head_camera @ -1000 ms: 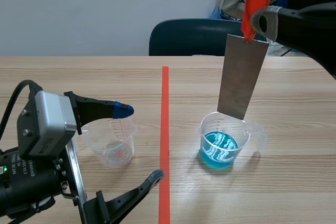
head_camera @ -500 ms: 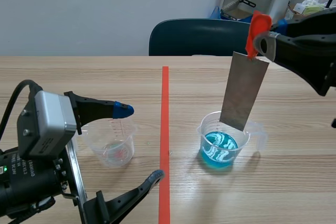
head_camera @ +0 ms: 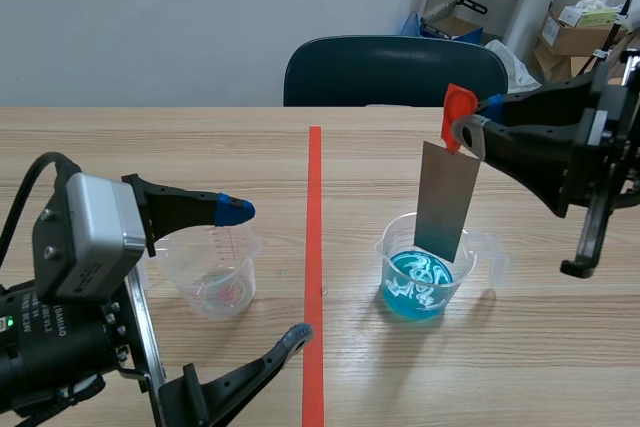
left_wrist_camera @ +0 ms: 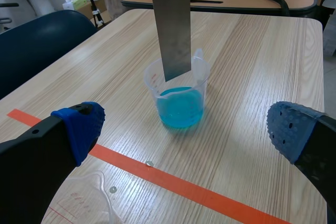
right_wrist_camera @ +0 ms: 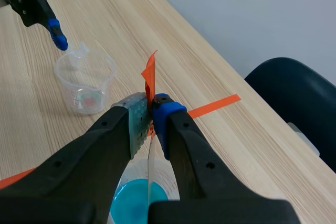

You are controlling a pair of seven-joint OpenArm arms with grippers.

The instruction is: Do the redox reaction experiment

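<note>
In the scene view, the right claw (head_camera: 462, 132) is clenched on the orange-tabbed top of a metal strip (head_camera: 445, 197). The strip's lower end sits inside the beaker of blue liquid (head_camera: 428, 272) on the tabletop (head_camera: 540, 347). In the left wrist view, the left claw (left_wrist_camera: 186, 129) gapes wide, grasping nothing, with the beaker ahead of it. In the right wrist view, both pads (right_wrist_camera: 137, 109) pinch the strip above the beaker.

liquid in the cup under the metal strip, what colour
Blue; the liquid shows best in the left wrist view.
</note>
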